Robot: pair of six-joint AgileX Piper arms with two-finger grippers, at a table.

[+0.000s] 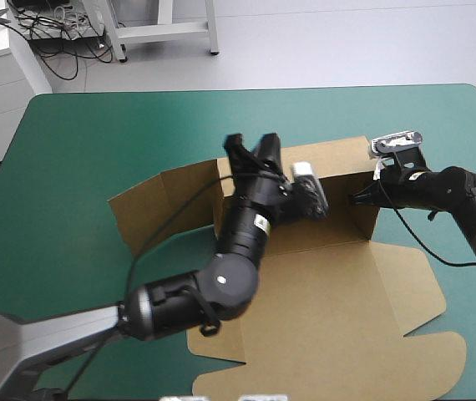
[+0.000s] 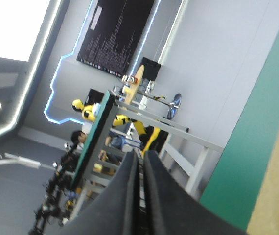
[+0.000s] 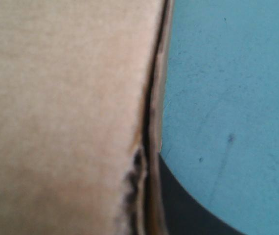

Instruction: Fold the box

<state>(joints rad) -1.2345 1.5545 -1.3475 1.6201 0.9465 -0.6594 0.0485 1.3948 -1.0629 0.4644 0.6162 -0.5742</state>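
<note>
**Right gripper clamped on the box wall, left gripper closed above the box**

Your right gripper (image 3: pixel 149 169) has its fingers all but together on the box (image 1: pixel 330 284). 1 black finger (image 3: pixel 188 215) lies flat against the outer face of the box's right wall. The other finger is hidden behind the brown sheet. From above you see the right gripper (image 1: pixel 357 199) at the top edge of that wall, its arm reaching away from the box to the right.

Your left gripper (image 2: pixel 142 161) has its 2 fingers (image 2: pixel 122 196) meeting in 1 pointed arch. Only a thin slit shows between them, with nothing in it that you can make out. From above, the left gripper (image 1: pixel 250 150) stands over the box's far left corner, pointing up and away from the box.

The box has its far, left and right walls raised, 1 flap spread out to its left, and the lid flat on its near side. Around the box you see the teal-green cover (image 1: pixel 79 142) on the far, left and right sides.
</note>
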